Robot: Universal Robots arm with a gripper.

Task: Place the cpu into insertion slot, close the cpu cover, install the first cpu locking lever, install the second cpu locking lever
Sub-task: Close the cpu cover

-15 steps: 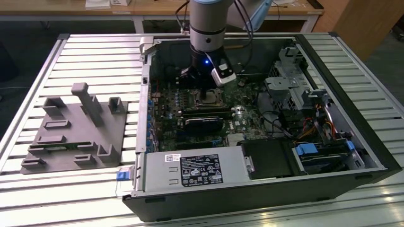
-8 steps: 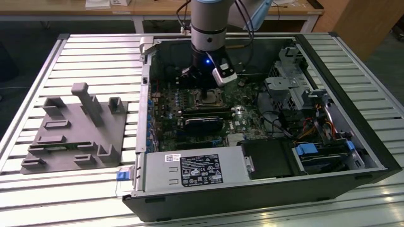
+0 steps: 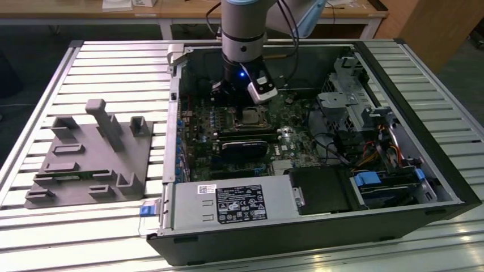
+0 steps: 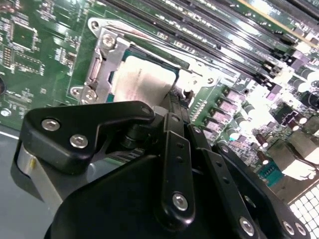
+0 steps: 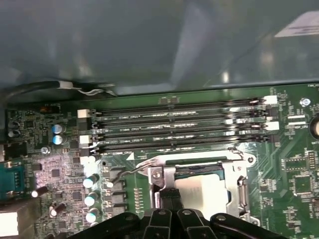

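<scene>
**Fingers (image 5: 167, 199) together at the cover (image 5: 238, 174) edge**

You see the cover lowered over the chip (image 5: 204, 191), which lies seated on the board. The wire lever (image 5: 128, 170) beside it stands free: first-lever step, likely. Latching needs pushing down, then tucking sideways.

A robotics workshop — its slatted metal tabletop (image 3: 113, 68) carries an opened computer case (image 3: 302, 238) and grey fixture (image 3: 87, 164), wooden benches (image 3: 68, 10) behind.

Exterior high — wrist views near cpu (image 4: 147, 82)
</scene>
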